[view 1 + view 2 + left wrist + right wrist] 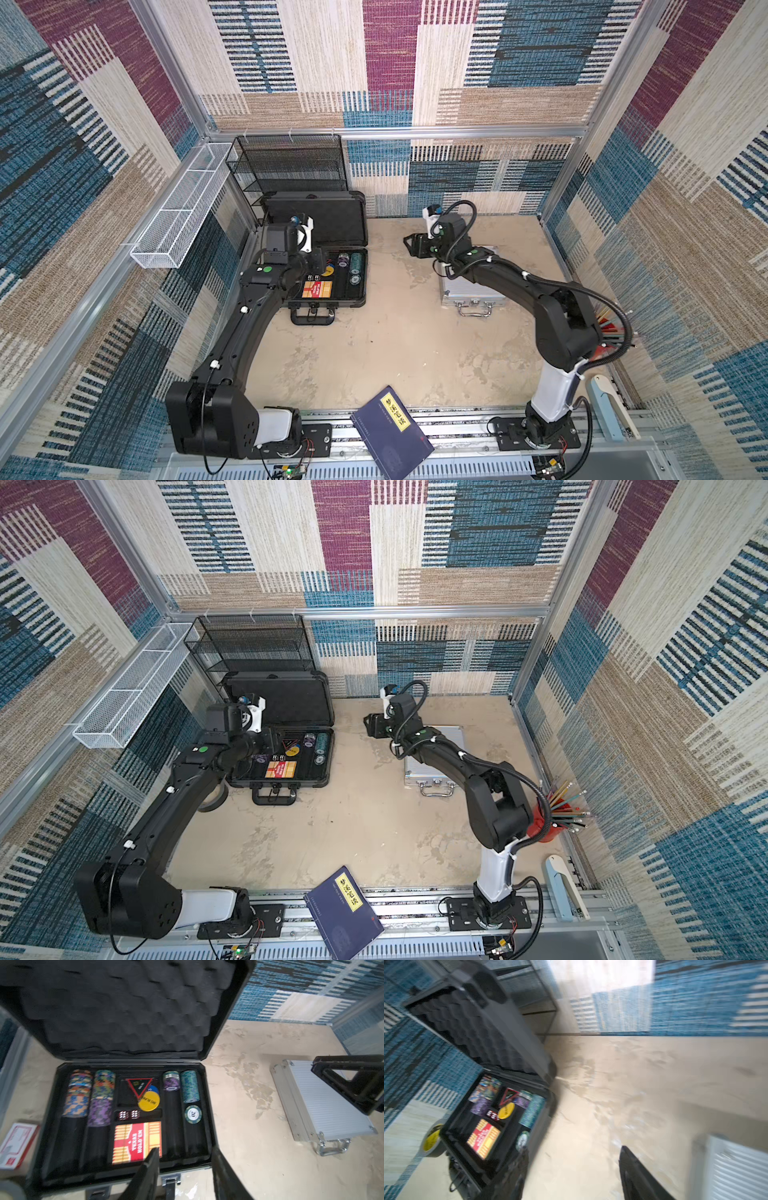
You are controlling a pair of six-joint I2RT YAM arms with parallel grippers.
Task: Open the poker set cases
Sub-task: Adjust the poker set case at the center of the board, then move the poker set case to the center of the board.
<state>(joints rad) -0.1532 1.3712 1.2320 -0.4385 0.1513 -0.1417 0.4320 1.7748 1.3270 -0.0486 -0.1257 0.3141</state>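
Black case [345, 291] lies open, long axis left-right, handle [312, 318] toward the arm bases [540, 432].

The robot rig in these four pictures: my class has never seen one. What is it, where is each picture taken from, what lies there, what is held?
Two black robot arms work over a table, each ending in a two-fingered gripper. Two pictures look down from one overhead camera; two come from cameras on the wrists. The dark case is open, showing chips and cards; the silver case, under the right arm, is closed. A blue book lies at the front edge. The left gripper and right gripper are open, holding nothing.
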